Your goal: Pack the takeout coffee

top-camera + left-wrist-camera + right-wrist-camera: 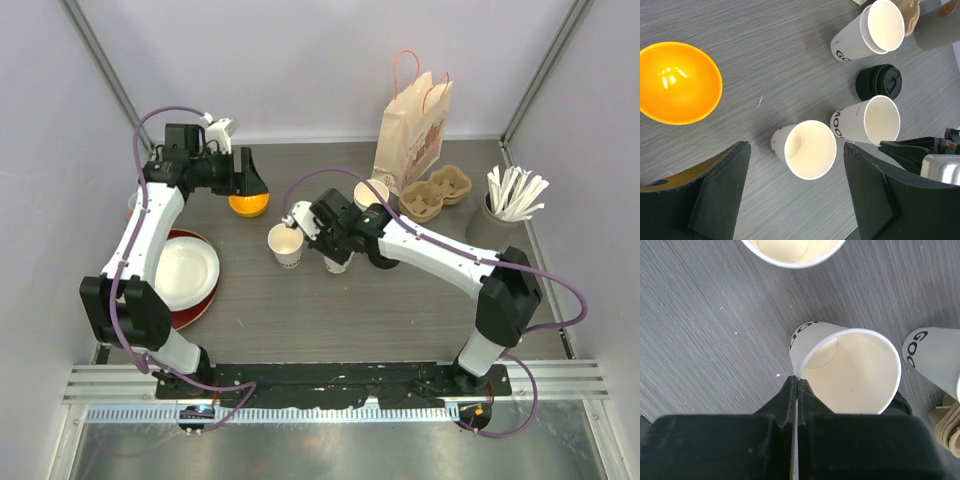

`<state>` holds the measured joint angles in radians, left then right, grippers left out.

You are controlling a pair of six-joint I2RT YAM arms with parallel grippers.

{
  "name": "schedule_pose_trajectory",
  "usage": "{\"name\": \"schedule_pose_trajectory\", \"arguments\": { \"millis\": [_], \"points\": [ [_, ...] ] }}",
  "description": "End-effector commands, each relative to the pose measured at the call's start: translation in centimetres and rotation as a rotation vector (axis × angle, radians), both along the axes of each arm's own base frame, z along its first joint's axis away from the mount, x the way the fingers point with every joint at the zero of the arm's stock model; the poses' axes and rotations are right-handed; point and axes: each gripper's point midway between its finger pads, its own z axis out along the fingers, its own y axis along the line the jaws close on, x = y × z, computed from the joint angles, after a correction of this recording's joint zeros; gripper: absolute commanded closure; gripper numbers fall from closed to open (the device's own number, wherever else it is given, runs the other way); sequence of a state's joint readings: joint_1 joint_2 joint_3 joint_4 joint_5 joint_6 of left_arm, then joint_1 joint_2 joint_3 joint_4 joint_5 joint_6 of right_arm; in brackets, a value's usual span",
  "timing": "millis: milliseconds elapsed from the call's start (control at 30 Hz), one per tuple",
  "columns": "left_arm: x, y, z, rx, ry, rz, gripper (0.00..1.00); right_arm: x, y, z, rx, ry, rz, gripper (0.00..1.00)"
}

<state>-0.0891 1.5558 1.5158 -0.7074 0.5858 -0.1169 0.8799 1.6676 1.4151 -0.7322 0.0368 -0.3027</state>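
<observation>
The worktop (pixel 790 50) is matt grey laminate with fine wood-grain streaks. The paper cup (pixel 850 370) is smooth white paper with a rolled rim, black print outside and a cream, faintly satin lining; the other cups (pixel 810 149) look the same. The lid (pixel 879 81) is black moulded plastic with a dull sheen. The orange bowl (pixel 677 82) is glossy and throws bright highlights. The left gripper's fingers (pixel 720 195) are matt, slightly grainy black; the right gripper's fingers (pixel 785 405) are smoother black plastic. Along the worktop's far edge, the paper bag (pixel 410 135) is matt kraft with cord handles, the cup carrier (pixel 435 195) rough brown pulp
</observation>
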Motion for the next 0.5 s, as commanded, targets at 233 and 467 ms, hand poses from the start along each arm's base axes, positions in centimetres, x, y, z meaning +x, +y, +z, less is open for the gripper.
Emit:
{"name": "schedule_pose_trajectory", "arguments": {
  "millis": [233,467],
  "points": [
    [-0.2,0.4,2.3,0.011,-0.095,-0.009,0.2,1.2,2.6,-1.0,0.039,-0.028,0.004,0.98],
    [-0.3,0.5,2.2,0.014,-0.094,-0.012,0.2,0.9,2.6,0.7,0.078,-0.018,-0.043,0.53]
  ]
}}
